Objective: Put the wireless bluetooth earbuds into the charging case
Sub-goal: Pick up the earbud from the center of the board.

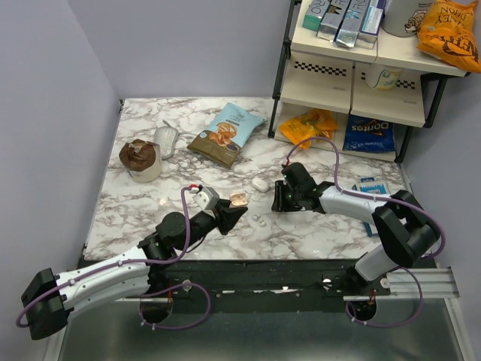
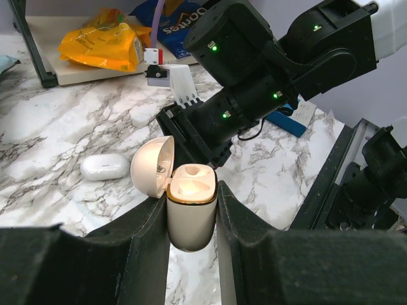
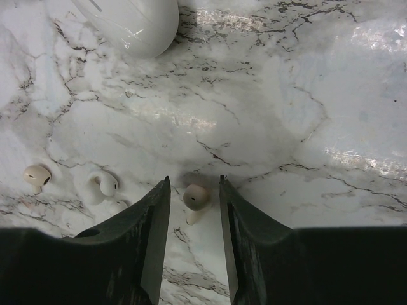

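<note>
Presently the pickup step is in hand; neither bud sits in the case yet. At left, the left gripper [image 2: 191, 204] pinches the charging case [image 2: 189, 225] upright, its lid swung back and its tan inner face bare. Between the arms, the earbuds [image 1: 257, 219] lie loose on the marble table [image 2: 57, 127]. At right, the right gripper [image 3: 194, 184] hangs low with fingers spread either side of one earbud [image 3: 195, 197], not touching it. Next, it seems, those fingers must close gently on that tiny bud, lift it, and carry it to the held case. The left wrist view best shows the empty inside. Only the right wrist view shows the bud framed between the fingers, with a second bud [image 3: 102, 184] to its left and a plain white oval object [image 3: 137, 22] beyond.
</note>
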Motion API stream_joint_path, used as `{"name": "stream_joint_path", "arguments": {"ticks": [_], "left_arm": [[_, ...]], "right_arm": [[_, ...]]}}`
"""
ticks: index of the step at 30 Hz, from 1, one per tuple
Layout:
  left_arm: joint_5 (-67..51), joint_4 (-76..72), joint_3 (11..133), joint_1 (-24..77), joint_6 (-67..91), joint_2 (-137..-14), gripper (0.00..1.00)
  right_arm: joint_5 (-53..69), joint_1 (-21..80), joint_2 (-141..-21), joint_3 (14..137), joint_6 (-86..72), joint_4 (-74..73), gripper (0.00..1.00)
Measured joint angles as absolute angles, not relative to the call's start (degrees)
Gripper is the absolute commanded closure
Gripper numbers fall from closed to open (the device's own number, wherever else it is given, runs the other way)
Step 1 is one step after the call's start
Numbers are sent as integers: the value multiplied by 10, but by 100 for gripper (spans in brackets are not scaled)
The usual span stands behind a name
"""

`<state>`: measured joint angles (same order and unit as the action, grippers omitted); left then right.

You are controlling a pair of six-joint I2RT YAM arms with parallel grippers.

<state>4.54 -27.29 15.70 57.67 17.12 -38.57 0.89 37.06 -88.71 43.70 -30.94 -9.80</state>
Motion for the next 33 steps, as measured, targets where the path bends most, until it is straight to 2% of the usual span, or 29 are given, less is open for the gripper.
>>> {"name": "stream_joint_path", "arguments": {"ticks": [33], "left_arm": [[58, -272, 157, 590, 171, -370, 100]], "right_arm": [[-34, 396, -878, 443, -339, -140, 51]]}}
